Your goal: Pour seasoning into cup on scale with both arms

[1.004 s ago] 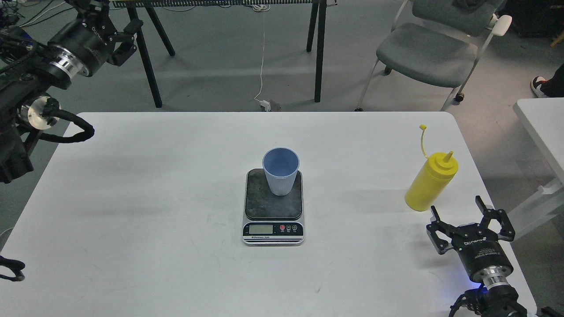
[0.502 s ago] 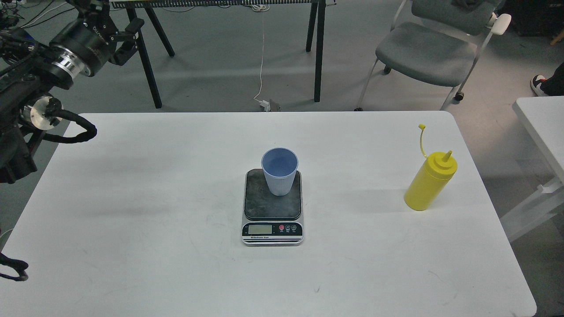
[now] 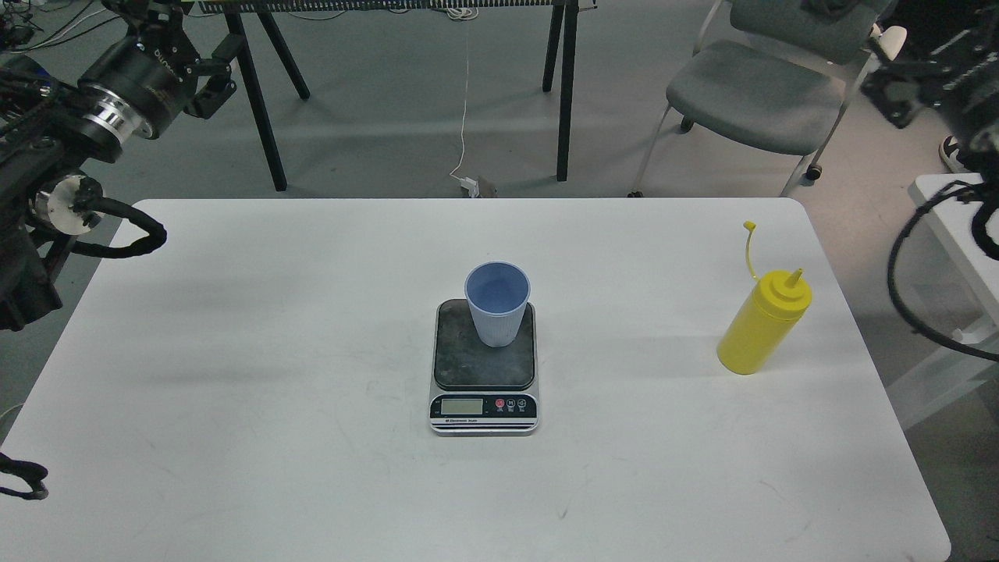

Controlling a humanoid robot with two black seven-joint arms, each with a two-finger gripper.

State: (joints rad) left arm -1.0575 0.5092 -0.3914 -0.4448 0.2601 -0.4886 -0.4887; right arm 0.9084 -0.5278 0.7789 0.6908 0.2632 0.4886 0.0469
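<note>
The light blue cup (image 3: 497, 303) stands upright and looks empty on the dark plate of the scale (image 3: 484, 367) at the table's middle. The yellow seasoning bottle (image 3: 763, 321) stands upright near the table's right edge, its tethered cap (image 3: 749, 226) off the nozzle and sticking up. My left gripper (image 3: 195, 43) is high at the far left, beyond the table's back corner, its fingers apart and empty. My right gripper (image 3: 897, 87) is a dark, blurred shape at the upper right, beyond the table and far above the bottle; its fingers cannot be told apart.
The white table (image 3: 312, 328) carries only the scale and the bottle. A grey chair (image 3: 757, 94) and black trestle legs (image 3: 566, 86) stand behind it. A second white table (image 3: 956, 211) is at the right, with a black cable loop (image 3: 905, 289) hanging beside it.
My right gripper, open near the bottle at the table's front right a second ago, left the view and now shows at the upper right. My left gripper shifted slightly left. Cup, scale and bottle have not moved.
</note>
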